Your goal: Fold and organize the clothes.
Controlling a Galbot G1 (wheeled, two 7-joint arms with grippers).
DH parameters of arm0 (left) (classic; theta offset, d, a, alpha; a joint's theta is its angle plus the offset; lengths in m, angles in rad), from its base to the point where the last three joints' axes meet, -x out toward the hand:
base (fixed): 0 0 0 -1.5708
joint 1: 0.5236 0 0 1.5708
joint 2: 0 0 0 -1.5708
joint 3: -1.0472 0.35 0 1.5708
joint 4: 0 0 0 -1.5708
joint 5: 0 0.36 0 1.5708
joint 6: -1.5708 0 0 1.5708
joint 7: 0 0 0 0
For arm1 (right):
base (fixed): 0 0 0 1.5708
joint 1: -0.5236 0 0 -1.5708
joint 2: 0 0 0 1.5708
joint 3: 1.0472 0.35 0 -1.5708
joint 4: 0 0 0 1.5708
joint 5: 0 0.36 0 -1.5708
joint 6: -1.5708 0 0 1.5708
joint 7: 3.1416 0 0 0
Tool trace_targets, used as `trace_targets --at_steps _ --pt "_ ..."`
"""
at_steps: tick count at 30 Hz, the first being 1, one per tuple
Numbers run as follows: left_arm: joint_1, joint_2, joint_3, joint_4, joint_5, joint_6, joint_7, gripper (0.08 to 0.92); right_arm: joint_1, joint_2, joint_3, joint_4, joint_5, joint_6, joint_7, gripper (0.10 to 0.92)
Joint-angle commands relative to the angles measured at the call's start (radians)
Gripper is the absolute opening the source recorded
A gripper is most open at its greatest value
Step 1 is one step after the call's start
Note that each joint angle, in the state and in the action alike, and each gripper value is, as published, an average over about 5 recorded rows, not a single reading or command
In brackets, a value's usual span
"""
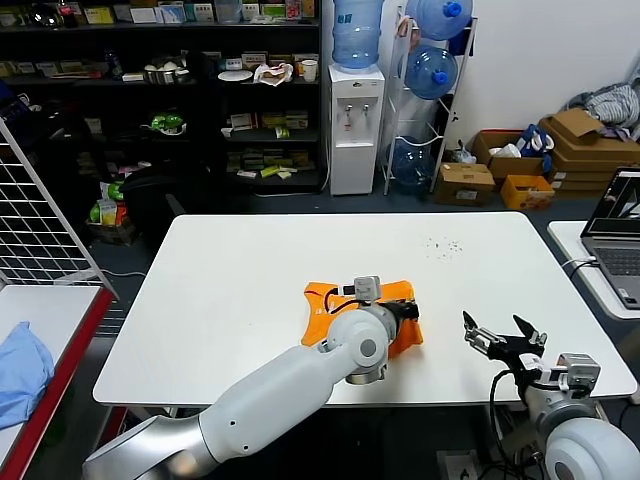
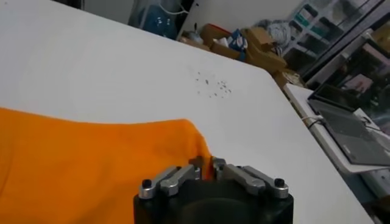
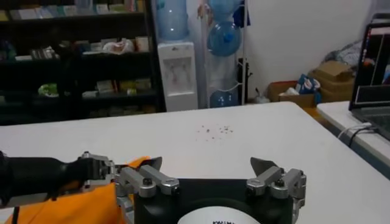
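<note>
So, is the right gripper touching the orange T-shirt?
Apart. In the head view the right gripper hovers open near the table's front edge, with bare white tabletop between it and the orange T-shirt.

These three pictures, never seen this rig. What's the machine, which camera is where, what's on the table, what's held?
It is a two-armed robot with a gripper on each arm. The wide picture comes from a camera on its head, looking down at a white table. The other two come from cameras on the wrists, each looking past its own gripper.

On the table lies one bunched orange T-shirt, plus a scatter of small dark specks farther back.

The left gripper is at the shirt's edge, its fingertips nearly together on the orange fabric; whether they really pinch it is not clear. The right gripper hangs open near the table's right front edge, holding nothing.
</note>
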State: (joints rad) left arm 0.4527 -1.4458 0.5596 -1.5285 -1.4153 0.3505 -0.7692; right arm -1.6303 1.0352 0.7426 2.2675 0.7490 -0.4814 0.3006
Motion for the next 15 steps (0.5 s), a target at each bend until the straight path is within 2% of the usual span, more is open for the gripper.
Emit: trace_targets --at_steps 1,5,8,11,13,15 --pt "0.088 0.132 0.016 -0.198 0.375 -0.038 0.198 0.226 -0.035 -0.032 0.051 0.024 -0.044 0.106 -0.141 0.921" --pt "0.243 0.316 -0.061 -0.362 0.603 -0.116 0.336 0.338 -0.007 -0.042 0.021 -0.042 -0.077 0.169 -0.190 0.921" --pt "0.399 0.444 -0.194 -0.459 0.708 -0.181 0.418 0.425 0.002 -0.039 0.000 -0.102 -0.124 0.241 -0.233 0.921" --pt "0.631 0.555 -0.389 -0.543 0.811 -0.263 0.530 0.512 -0.013 -0.021 -0.004 -0.148 -0.173 0.327 -0.287 0.921" --pt "0.814 0.588 -0.549 -0.585 0.862 -0.326 0.605 0.572 -0.031 0.006 -0.001 -0.175 -0.213 0.393 -0.317 0.921" --pt "0.979 0.572 -0.705 -0.604 0.911 -0.395 0.669 0.624 -0.051 0.041 0.005 -0.196 -0.255 0.459 -0.344 0.921"
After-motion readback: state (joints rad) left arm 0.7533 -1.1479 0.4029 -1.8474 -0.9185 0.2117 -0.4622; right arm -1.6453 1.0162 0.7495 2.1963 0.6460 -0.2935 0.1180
